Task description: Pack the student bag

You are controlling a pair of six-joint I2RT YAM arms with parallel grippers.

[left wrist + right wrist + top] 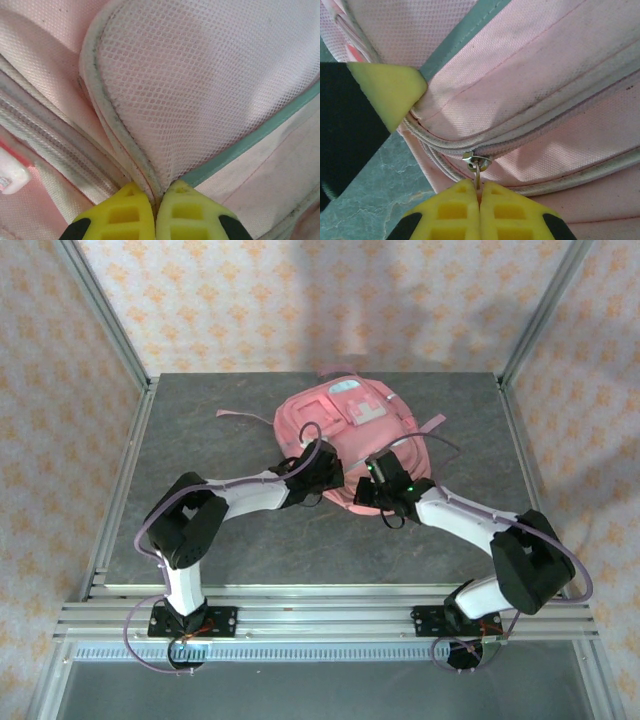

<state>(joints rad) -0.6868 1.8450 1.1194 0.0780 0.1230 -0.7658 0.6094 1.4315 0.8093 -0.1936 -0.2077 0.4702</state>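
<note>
The pink student bag [350, 425] lies flat at the middle back of the grey table, white patch up. My left gripper [316, 462] is at its near left side. In the left wrist view its yellow fingertips [156, 192] are shut, pinching the grey-trimmed edge of a white mesh pocket [200, 90] where a teal band [250, 142] meets it. My right gripper [380, 483] is at the bag's near edge. Its jaws [480, 187] are shut on the metal zip pull [477, 164] of a closed zip. A yellow finger of the left gripper [390, 92] shows beside it.
Pink straps [235, 415] trail onto the table [200, 530] left and right of the bag. Aluminium frame posts [105, 310] stand at the back corners, and a rail [320, 615] runs along the near edge. Bare table lies in front of the bag.
</note>
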